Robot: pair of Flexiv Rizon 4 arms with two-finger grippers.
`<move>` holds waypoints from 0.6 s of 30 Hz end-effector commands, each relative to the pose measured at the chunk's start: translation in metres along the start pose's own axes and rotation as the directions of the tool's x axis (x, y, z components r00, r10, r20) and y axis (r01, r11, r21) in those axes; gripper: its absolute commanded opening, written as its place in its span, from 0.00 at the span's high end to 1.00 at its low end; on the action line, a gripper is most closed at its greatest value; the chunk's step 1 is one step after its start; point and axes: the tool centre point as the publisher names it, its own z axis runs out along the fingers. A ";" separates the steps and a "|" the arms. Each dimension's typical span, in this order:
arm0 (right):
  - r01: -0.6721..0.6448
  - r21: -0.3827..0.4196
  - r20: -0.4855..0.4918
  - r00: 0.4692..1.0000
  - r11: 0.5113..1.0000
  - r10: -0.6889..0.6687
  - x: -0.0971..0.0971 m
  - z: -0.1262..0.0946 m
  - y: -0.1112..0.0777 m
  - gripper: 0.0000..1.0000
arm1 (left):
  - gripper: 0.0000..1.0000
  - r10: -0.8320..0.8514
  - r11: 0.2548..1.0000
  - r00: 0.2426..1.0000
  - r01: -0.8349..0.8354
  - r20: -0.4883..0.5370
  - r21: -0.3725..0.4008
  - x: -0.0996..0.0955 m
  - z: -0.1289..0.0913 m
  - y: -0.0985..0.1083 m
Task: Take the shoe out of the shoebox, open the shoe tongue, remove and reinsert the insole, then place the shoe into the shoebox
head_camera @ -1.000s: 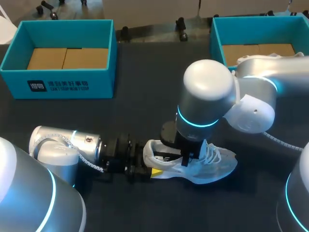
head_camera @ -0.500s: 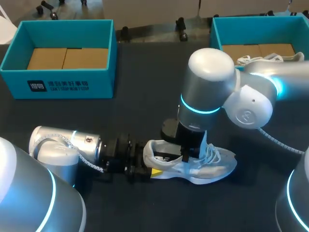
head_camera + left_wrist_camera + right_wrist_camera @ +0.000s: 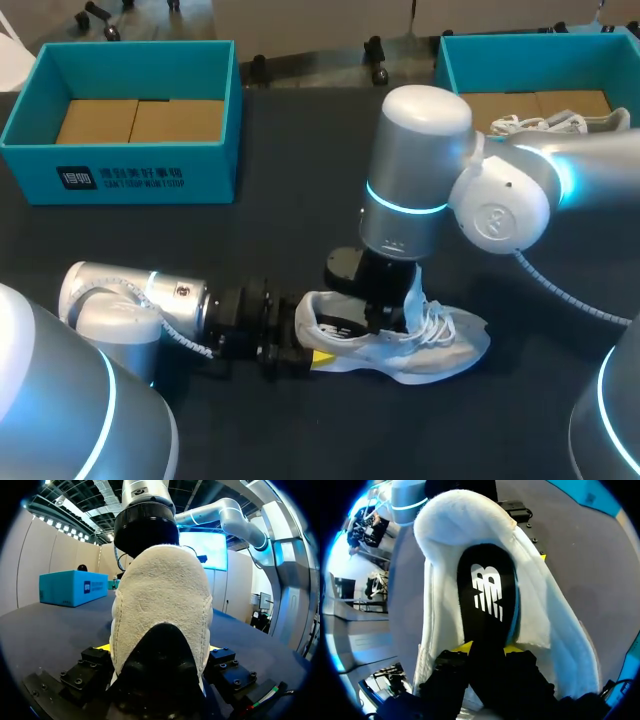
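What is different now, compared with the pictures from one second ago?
The right arm shifted a little to the robot's left; the right gripper stays shut on the insole inside the shoe. The left gripper still holds the heel. The shoe has hardly moved.

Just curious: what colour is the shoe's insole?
The insole is black with a white mark; the right wrist view shows it best.

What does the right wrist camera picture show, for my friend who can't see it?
The right gripper pinches a black insole with a white logo between its yellow-tipped fingers. The insole runs down into a white shoe, and the camera looks straight into the shoe's opening. The shoe lies on a dark table.
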 end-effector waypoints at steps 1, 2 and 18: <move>-0.010 -0.009 0.010 1.000 1.000 0.010 0.016 0.061 0.003 0.92 | 1.00 -0.003 1.000 1.000 0.003 0.002 -0.002 -0.003 0.001 0.000; -0.011 -0.011 0.010 1.000 1.000 0.011 0.016 0.061 0.003 1.00 | 1.00 -0.003 1.000 1.000 0.003 0.002 -0.002 -0.003 0.001 0.000; 0.013 -0.111 0.220 0.976 0.994 0.012 0.024 0.008 -0.002 1.00 | 1.00 -0.003 1.000 1.000 0.003 0.002 -0.002 -0.003 0.001 0.000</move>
